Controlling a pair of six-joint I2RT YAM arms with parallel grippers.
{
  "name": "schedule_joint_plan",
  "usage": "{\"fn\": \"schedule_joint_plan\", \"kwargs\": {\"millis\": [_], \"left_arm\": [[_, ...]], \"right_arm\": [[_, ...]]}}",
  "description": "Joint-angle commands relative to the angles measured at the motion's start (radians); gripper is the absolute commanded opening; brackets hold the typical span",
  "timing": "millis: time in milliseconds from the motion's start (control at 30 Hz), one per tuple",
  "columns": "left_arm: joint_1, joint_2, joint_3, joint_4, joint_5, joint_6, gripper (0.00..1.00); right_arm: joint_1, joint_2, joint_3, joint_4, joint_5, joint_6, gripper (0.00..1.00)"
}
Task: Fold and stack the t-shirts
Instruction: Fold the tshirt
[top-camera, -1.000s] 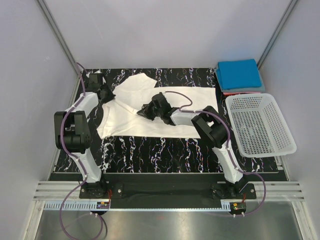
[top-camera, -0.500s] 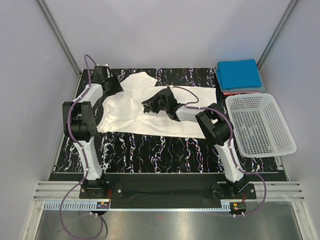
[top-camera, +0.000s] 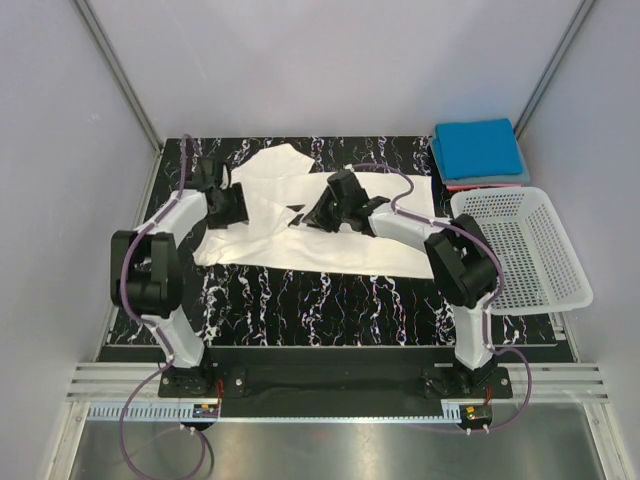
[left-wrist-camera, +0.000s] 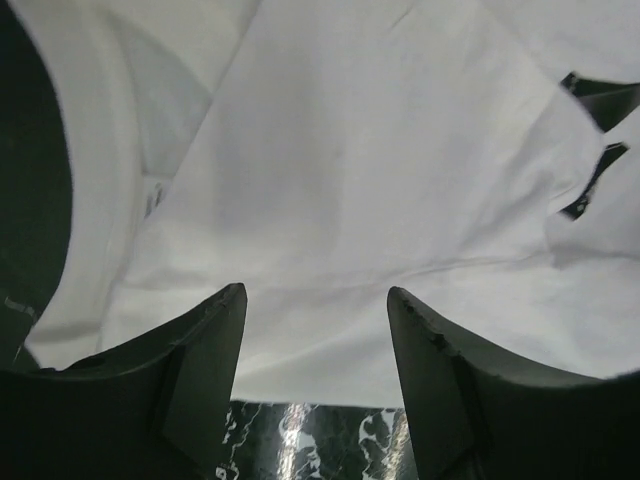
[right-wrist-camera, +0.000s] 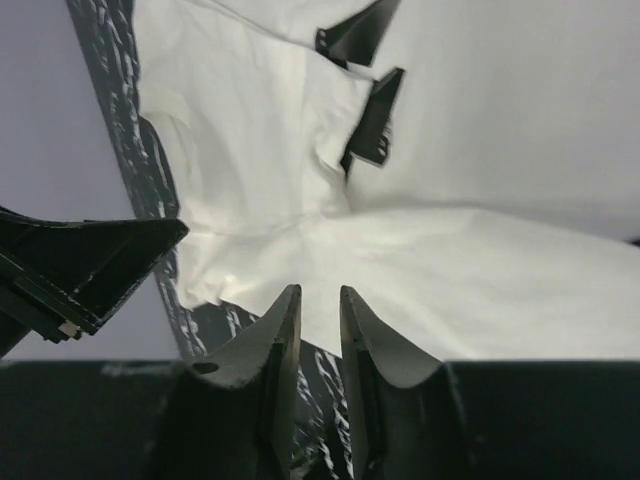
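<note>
White t-shirt (top-camera: 300, 215) lies spread on the bench (top-camera: 300, 300), long axis left-right, collar end leftward. Left pincer (left-wrist-camera: 315, 350) hangs spread over its left part; right pincer (right-wrist-camera: 312, 330) hangs nearly pressed together, gripping nothing. Folded blue t-shirt (top-camera: 478, 148) lies far right, behind the basket (top-camera: 520, 250).

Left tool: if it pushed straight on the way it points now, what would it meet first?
Most likely the white t-shirt, which fills the view ahead of the open left tool; depth is unclear.
</note>
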Motion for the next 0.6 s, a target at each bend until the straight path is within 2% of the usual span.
{"fn": "schedule_joint_plan", "kwargs": {"millis": [0, 167, 400, 567], "left_arm": [[0.012, -0.12, -0.083, -0.044, -0.128, -0.033, 0.64], [0.038, -0.285, -0.253, -0.063, -0.283, -0.14, 0.68], [0.068, -0.399, -0.41, -0.023, -0.3, -0.218, 0.66], [0.16, -0.468, -0.543, 0.111, -0.191, -0.273, 0.63]], "right_arm": [[0.003, -0.12, -0.094, -0.163, 0.022, -0.133, 0.28], [0.003, -0.232, -0.232, -0.262, 0.085, -0.192, 0.26], [-0.038, -0.311, -0.344, -0.297, 0.151, -0.253, 0.24], [-0.078, -0.312, -0.372, -0.32, 0.191, -0.296, 0.22]]}}
